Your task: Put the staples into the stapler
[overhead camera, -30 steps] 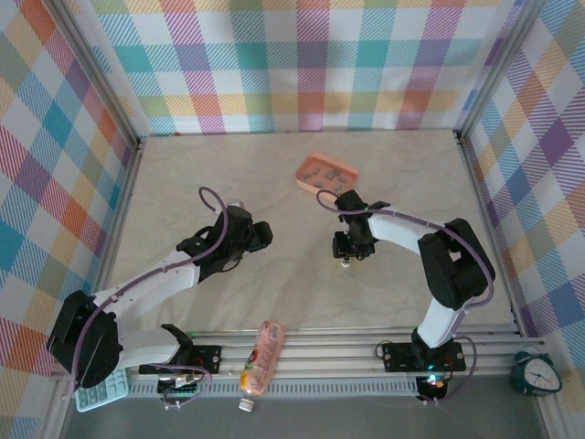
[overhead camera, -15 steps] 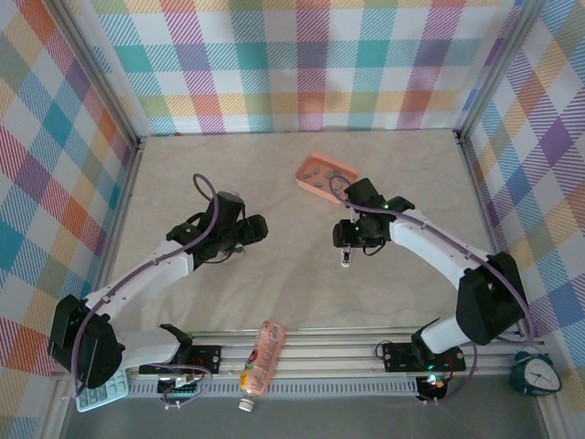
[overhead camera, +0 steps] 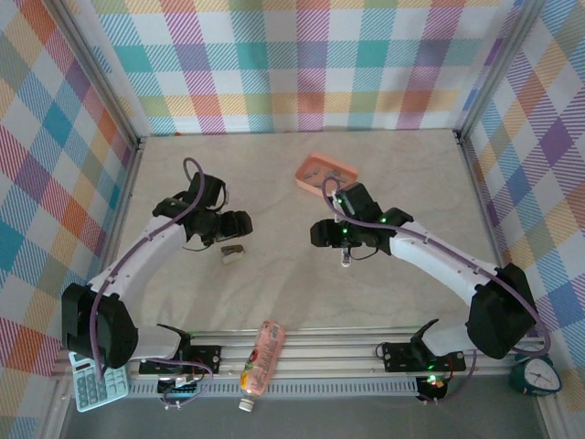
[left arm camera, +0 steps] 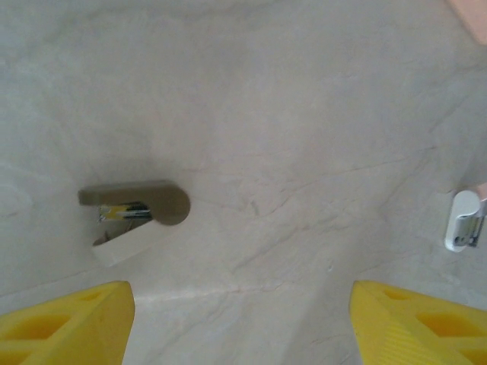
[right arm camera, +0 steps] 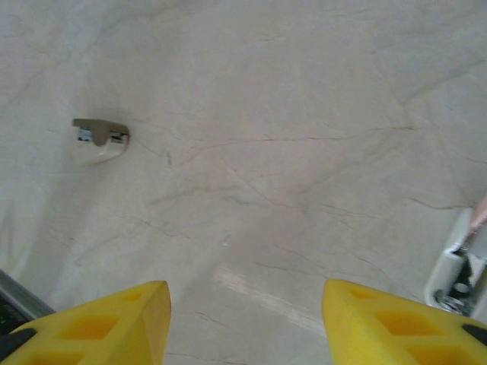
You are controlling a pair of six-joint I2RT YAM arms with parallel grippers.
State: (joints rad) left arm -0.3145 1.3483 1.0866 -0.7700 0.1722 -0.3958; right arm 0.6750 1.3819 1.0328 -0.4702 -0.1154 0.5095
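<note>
The left claw [left arm camera: 242, 323] is held released, nothing gripped between its yellow fingers [left arm camera: 65, 323]. The stapler [left arm camera: 133, 219] is seen lying open on the table [left arm camera: 304, 114] just ahead of it. The right claw [right arm camera: 243, 323] is likewise spread and empty. The staples [overhead camera: 320, 168] are seen in the pink tray [overhead camera: 303, 180] just beyond the right claw.

Three walls close in the workspace: a back wall [overhead camera: 302, 73], a left wall [overhead camera: 55, 183] and a right wall [overhead camera: 539, 165], all covered in pastel plaid cloth of teal, orange, purple and yellow. Slanted metal posts [overhead camera: 100, 78] mark the corners. The table [overhead camera: 274, 293] is pale beige with fine marble-like veins, clearest in the wrist views. A ribbed aluminium rail [overhead camera: 338, 343] runs along its near edge. The light is soft and even, with faint shadows
</note>
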